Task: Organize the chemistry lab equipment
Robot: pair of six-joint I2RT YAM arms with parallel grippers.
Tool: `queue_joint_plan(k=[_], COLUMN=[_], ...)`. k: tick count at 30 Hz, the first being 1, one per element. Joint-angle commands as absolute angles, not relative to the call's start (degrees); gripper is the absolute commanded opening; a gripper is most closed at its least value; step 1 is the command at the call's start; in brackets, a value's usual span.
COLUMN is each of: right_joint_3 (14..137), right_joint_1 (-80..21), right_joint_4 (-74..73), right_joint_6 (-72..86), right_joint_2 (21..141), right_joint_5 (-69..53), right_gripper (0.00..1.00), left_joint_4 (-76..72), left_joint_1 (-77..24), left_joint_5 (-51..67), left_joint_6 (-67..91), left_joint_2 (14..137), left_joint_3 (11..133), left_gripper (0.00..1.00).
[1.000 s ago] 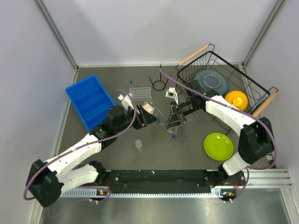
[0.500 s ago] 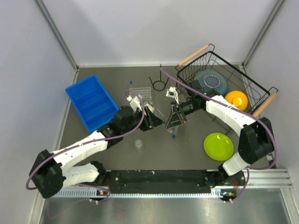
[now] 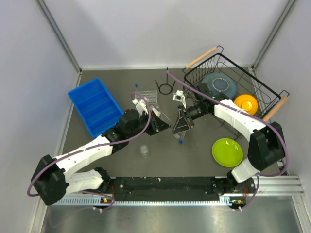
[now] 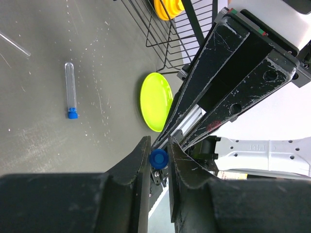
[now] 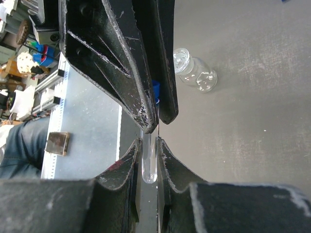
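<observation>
Left gripper (image 4: 158,144) and right gripper (image 5: 148,143) hold one capped tube (image 5: 148,165) over the middle of the table (image 3: 194,162).
Nearest the arm bases, a small clear cup (image 3: 144,150) stands alone, with a green plate (image 3: 227,152) off to the right. Just beyond, the right gripper's jaws are clamped on the tube's clear body, while the left gripper's jaws pinch its blue cap (image 4: 159,158) — the two meet tip to tip. A second tube (image 4: 71,92) lies flat close by. Farther back sit the rack (image 3: 146,95) and ring stand (image 3: 165,87) — the basket (image 3: 252,74) is at far right.
</observation>
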State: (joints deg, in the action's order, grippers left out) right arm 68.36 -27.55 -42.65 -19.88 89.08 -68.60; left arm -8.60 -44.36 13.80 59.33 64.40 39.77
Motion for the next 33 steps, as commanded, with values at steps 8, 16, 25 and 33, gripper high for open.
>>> queue_joint_plan(k=[8, 16, 25, 33], right_joint_3=[69.69, 69.17, 64.61, 62.05], right_joint_1=[-25.06, -20.31, -20.04, -20.04], right_joint_4=[-43.58, -47.11, -46.93, -46.93], right_joint_6=[-27.48, -38.75, -44.20, -46.05], right_joint_2=[85.08, 81.21, 80.77, 79.01], right_joint_5=[-61.98, -51.24, -50.09, -51.42], right_gripper=[0.65, 0.70, 0.75, 0.75], left_joint_4=[1.39, 9.31, 9.76, 6.94], left_joint_1=[-42.29, -24.71, -17.49, -16.08], left_joint_5=[6.15, 8.35, 0.98, -7.03], left_joint_6=[50.29, 37.21, 22.35, 17.23], left_joint_2=[59.59, 65.47, 84.18, 98.08], left_joint_3=[45.86, 54.91, 70.47, 78.74], left_gripper=[0.07, 0.07, 0.07, 0.07])
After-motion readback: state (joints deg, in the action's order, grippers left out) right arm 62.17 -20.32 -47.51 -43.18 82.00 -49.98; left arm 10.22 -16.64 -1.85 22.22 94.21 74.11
